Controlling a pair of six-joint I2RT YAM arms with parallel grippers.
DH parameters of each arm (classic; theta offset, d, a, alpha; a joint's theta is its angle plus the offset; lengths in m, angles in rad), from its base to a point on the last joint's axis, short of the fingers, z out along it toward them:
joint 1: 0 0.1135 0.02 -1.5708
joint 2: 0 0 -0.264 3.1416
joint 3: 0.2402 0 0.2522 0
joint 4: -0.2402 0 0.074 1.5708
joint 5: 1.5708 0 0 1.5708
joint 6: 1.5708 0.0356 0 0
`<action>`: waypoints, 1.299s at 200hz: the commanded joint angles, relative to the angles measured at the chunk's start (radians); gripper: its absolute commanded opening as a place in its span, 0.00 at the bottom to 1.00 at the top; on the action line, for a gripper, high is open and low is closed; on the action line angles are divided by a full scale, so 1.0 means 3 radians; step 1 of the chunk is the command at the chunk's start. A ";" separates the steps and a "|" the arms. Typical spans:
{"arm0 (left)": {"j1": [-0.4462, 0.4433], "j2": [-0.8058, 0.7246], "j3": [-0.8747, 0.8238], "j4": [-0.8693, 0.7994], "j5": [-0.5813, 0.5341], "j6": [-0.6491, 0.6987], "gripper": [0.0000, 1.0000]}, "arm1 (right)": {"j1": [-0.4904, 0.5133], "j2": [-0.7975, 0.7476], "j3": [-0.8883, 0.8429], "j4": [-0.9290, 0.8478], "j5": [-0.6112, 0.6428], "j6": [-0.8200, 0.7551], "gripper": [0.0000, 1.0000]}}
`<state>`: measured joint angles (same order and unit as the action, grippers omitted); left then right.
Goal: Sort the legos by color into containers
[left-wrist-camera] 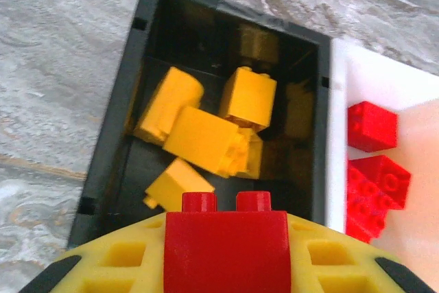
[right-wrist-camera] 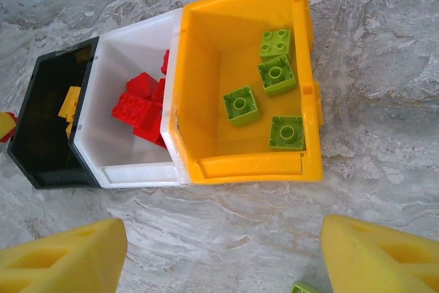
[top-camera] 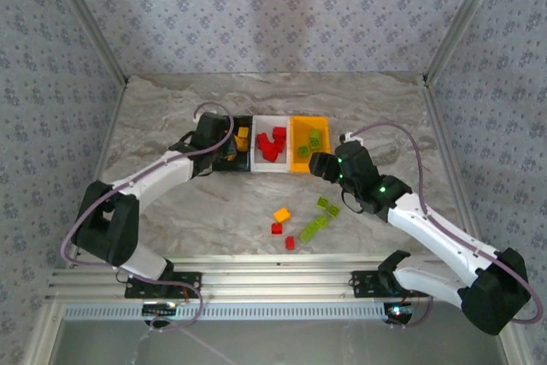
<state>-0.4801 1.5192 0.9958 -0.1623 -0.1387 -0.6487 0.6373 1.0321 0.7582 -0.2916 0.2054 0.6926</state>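
Marble [right-wrist-camera: 384, 101]; yellow legos [left-wrist-camera: 206, 138], black bin [left-wrist-camera: 113, 149]; reds [right-wrist-camera: 134, 109], white bin [right-wrist-camera: 137, 169]; greens [right-wrist-camera: 241, 105], orange bin [right-wrist-camera: 247, 166]

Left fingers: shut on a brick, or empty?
Shut on a red brick: it sits clamped between the yellow left fingers, at the black bin holding yellow bricks.

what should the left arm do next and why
Probably shift the left gripper sideways to the white bin before opening: its red brick hangs over the black bin, which holds yellow bricks, while the other red bricks lie in the white one.
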 commanded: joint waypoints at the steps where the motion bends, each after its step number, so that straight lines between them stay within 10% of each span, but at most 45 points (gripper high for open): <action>1: -0.0133 0.0055 0.0274 -0.0042 0.0192 0.0011 0.27 | 0.0001 -0.0040 -0.0043 -0.0080 0.0078 0.0051 0.76; 93: -0.0472 0.1397 0.1792 -0.0493 0.0035 0.0163 0.32 | -0.0018 -0.0115 -0.0093 -0.0126 0.0058 0.0077 0.76; 130: -0.0476 0.1626 0.2115 -0.0581 0.0044 0.0156 0.58 | 0.0001 -0.0132 -0.0112 -0.0144 -0.0070 0.0075 0.77; 200: -0.0650 0.0549 0.1355 -0.0159 0.0299 0.0050 0.81 | 0.0161 -0.0122 -0.0255 -0.0361 -0.0108 0.0173 0.78; 209: -0.0708 0.0340 0.1122 -0.0053 0.0329 0.0021 0.99 | 0.0189 -0.0113 -0.0300 -0.0410 -0.0085 0.0207 0.77; 260: -0.1237 -0.0794 -0.0076 0.0173 0.0088 -0.0095 1.00 | 0.0256 0.0088 -0.0534 -0.0698 0.0097 0.0477 0.77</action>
<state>-0.7956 1.3685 1.1023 -0.1410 -0.0719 -0.6491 0.7059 1.0283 0.6327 -0.4263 0.1909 0.7773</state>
